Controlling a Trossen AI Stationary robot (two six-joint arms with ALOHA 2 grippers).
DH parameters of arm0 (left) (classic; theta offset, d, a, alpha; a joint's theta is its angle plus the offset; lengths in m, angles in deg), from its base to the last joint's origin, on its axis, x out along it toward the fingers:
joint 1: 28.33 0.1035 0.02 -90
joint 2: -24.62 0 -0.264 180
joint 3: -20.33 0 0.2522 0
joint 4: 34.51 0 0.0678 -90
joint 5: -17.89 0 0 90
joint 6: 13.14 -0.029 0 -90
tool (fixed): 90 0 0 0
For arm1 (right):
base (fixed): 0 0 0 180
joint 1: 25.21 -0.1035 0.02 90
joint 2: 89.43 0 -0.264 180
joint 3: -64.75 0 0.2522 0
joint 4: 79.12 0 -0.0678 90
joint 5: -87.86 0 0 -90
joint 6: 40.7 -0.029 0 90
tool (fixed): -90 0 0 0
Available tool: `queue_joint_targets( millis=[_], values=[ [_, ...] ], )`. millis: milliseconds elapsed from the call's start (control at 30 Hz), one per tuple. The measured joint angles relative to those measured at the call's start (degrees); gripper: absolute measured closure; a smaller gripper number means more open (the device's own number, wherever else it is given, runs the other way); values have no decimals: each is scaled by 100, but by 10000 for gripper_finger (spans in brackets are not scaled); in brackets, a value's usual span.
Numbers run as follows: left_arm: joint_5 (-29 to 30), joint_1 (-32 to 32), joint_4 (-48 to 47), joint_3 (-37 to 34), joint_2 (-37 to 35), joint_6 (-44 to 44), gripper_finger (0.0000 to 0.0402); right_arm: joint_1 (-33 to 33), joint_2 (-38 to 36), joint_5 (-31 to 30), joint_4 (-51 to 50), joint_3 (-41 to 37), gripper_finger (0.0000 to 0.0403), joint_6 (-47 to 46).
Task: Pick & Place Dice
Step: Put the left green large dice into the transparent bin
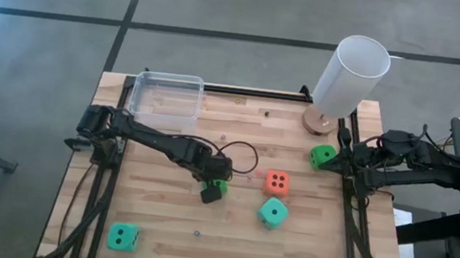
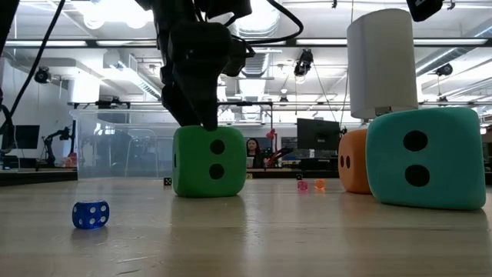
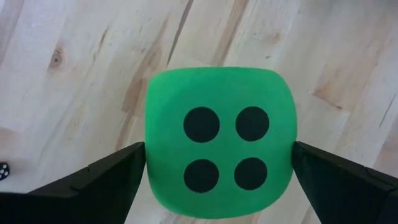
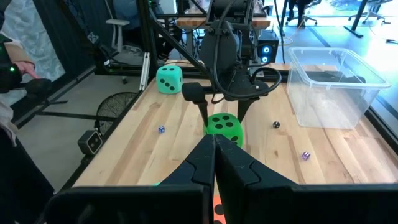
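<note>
A bright green die [image 1: 220, 184] sits flat on the wooden table [image 1: 167, 226] near its middle, four pips up [image 3: 221, 143]. My left gripper [image 3: 219, 146] points down over it, open, with one finger on each side [image 4: 224, 126]. Also on the table are an orange die [image 1: 277, 182], a teal die [image 1: 273, 212], a green die [image 1: 323, 156] at the right and a teal die [image 1: 123, 237] at the near left. My right gripper [image 4: 214, 152] waits shut, raised at the table's right edge, holding nothing. My left gripper comes at the green die from above, its open fingers [image 3: 118, 171] standing close against two opposite side faces [image 3: 152, 162]. Whether they touch those faces, I cannot tell. The die rests upright on the table.
A clear plastic tub [image 1: 167, 96] stands at the far left of the table. A tall white cylinder [image 1: 350, 78] stands at the far right on a round wooden base. Tiny dice lie scattered, among them a blue one [image 2: 91, 215]. A person sits in the room behind.
</note>
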Motion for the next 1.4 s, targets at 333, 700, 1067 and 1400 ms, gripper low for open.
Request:
queue_joint_targets(
  millis=[333, 700, 1067, 1400],
  values=[
    [26, -2, -43, -7, 4, -3, 3, 0, 0, 0, 2, 0, 394, 1],
    [34, -2, -45, -81, 2, -1, 4, 0, 0, 0, 2, 0, 394, 1],
    [70, -4, -79, -11, 5, -23, 3, 0, 0, 0, 2, 0, 394, 1],
    [133, -2, -368, 232, 22, -84, 2, 0, 0, 0, 1, 0, 394, 1]
  ],
)
